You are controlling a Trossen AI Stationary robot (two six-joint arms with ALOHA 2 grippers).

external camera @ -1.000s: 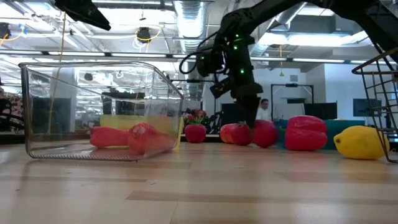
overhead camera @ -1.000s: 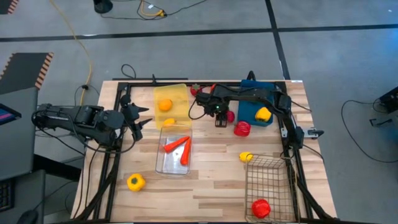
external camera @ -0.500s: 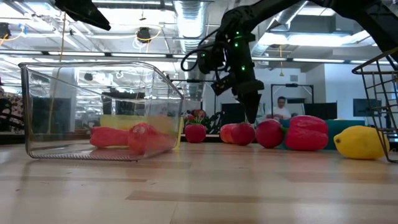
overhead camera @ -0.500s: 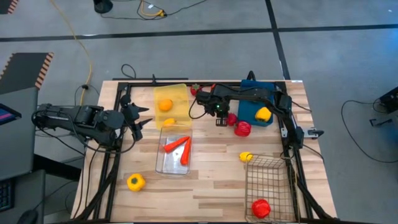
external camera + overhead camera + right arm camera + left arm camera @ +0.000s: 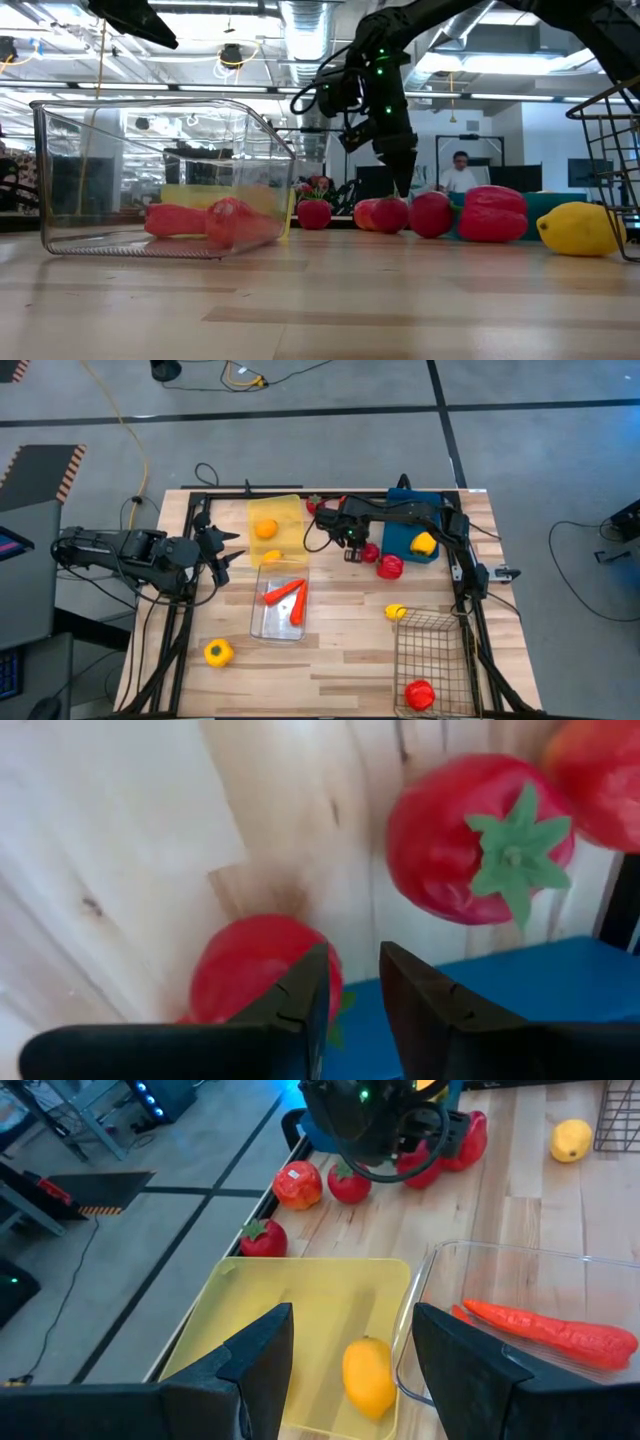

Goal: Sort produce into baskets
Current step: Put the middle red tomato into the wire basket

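Note:
My right gripper points down beside a red tomato lying on the table at the blue bin's left side. Its fingers stand a narrow gap apart with nothing between them, and the tomato lies to one side, partly behind one finger. A second tomato with a green calyx lies close by, then a red pepper. A yellow pepper sits in the blue bin. My left gripper waits open at the table's left, by the yellow bin. My right gripper comes at the tomato from above, pointing down. One fingertip stands over the tomato's edge, and the finger itself hides that spot. Whether it touches the tomato cannot be told. The tomato rests on the table.
The yellow bin holds an orange. The clear bin holds carrots. A wire basket at the near right holds a red piece. A lemon and a yellow pepper lie loose. More tomatoes lie by the far edge.
My right gripper has rolled a little about its own line while staying over the tomatoes by the blue bin.

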